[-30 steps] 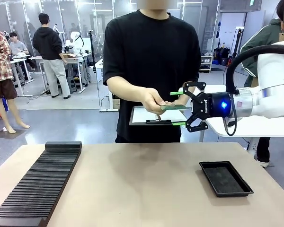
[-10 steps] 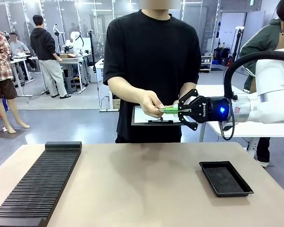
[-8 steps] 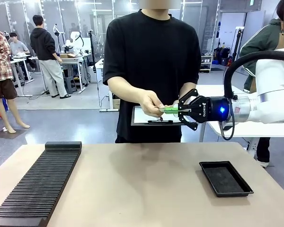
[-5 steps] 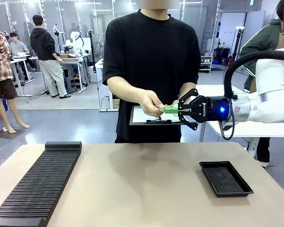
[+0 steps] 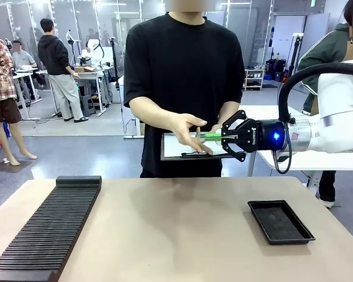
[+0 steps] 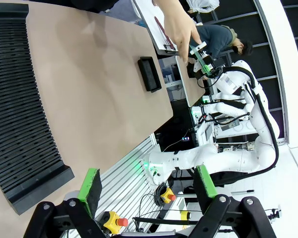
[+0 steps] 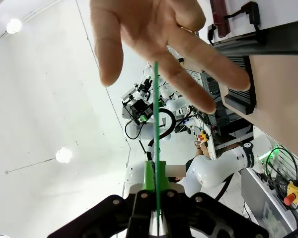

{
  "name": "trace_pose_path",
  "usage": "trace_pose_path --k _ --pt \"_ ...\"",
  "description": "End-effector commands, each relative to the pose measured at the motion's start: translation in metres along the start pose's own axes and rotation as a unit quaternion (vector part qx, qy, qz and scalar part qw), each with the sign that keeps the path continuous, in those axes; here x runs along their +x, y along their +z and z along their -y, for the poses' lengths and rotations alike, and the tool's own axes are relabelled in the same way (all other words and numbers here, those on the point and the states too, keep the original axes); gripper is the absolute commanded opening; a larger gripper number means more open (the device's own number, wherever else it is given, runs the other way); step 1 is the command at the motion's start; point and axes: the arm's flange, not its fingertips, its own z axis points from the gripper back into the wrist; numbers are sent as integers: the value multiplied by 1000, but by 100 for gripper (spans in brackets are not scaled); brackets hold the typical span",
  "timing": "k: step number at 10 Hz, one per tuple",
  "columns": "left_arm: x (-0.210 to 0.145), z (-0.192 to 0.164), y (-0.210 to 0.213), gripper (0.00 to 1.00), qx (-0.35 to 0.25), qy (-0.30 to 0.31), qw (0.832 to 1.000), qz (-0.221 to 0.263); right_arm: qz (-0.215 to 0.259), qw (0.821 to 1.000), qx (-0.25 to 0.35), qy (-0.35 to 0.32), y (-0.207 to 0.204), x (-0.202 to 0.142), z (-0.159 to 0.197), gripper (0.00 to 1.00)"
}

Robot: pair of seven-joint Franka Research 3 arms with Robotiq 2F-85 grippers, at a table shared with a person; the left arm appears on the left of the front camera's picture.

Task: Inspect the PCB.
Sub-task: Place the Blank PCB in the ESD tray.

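PCB [image 5: 209, 136] in air before person, just over clipboard [image 5: 177, 147], pinched by right gripper [image 5: 222, 138]; person's hand [image 5: 187, 128] has just let go, now open beside it; handover seems done, inspection can begin; left gripper [image 6: 146, 184] spread, empty.
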Motion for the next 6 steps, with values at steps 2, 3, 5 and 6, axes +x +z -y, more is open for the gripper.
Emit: trace_pose_path --k 2,3,5,6 --pt "2 3 2 95 5 1 1000 -5 1 1000 0 2 0 0 -2 0" --pt "2 3 2 95 5 1 1000 -5 1 1000 0 2 0 0 -2 0" --pt "2 3 2 95 5 1 1000 -5 1 1000 0 2 0 0 -2 0" --pt "2 3 2 95 5 1 1000 -5 1 1000 0 2 0 0 -2 0"
